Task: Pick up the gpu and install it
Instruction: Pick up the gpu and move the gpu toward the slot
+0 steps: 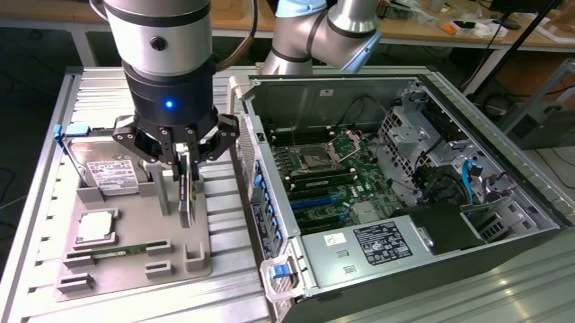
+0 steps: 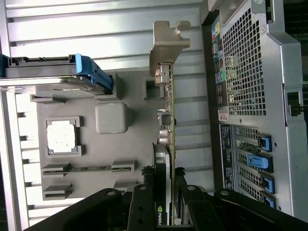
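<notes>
The gpu [image 1: 187, 196] is a thin card seen edge-on, standing upright over the grey fixture tray [image 1: 134, 272] at the exterior view's left. My gripper [image 1: 186, 168] comes down from above and is shut on the card's upper edge, one finger on each face. In the wrist view the gpu [image 2: 168, 120] runs away from my gripper [image 2: 166, 204], with its silvery metal bracket [image 2: 168, 43] at the far end. Whether the card's lower edge still touches the tray I cannot tell.
A hard drive [image 1: 108, 171] with a white label, a processor [image 1: 94, 227] and a green memory stick [image 1: 121, 250] lie on the tray. The open computer case [image 1: 269, 195] stands right beside it, motherboard [image 1: 328, 178] exposed. The case's rear wall [image 2: 255, 96] is close to the card.
</notes>
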Available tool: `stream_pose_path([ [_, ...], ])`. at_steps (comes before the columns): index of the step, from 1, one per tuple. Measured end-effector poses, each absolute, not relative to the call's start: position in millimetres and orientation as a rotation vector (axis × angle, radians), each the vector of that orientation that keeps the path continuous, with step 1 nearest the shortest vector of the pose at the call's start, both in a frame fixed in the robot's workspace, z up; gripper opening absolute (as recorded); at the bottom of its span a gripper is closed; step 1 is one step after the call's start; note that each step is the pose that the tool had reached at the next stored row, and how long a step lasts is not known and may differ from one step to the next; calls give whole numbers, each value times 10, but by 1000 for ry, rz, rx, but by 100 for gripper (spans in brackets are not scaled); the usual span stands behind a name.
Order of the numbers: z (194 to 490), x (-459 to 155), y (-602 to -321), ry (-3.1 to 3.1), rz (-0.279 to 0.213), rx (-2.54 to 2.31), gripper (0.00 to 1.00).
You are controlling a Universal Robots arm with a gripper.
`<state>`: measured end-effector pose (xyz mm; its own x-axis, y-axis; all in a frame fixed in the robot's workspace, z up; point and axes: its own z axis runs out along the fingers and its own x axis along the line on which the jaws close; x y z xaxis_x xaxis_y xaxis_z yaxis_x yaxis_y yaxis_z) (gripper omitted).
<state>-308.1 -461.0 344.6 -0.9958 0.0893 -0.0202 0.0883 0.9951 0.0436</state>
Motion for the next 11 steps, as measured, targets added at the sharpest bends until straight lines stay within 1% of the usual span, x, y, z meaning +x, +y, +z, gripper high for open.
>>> stream_pose_path([
  [11, 3507, -3081, -4610, 3116, 65, 140, 27],
])
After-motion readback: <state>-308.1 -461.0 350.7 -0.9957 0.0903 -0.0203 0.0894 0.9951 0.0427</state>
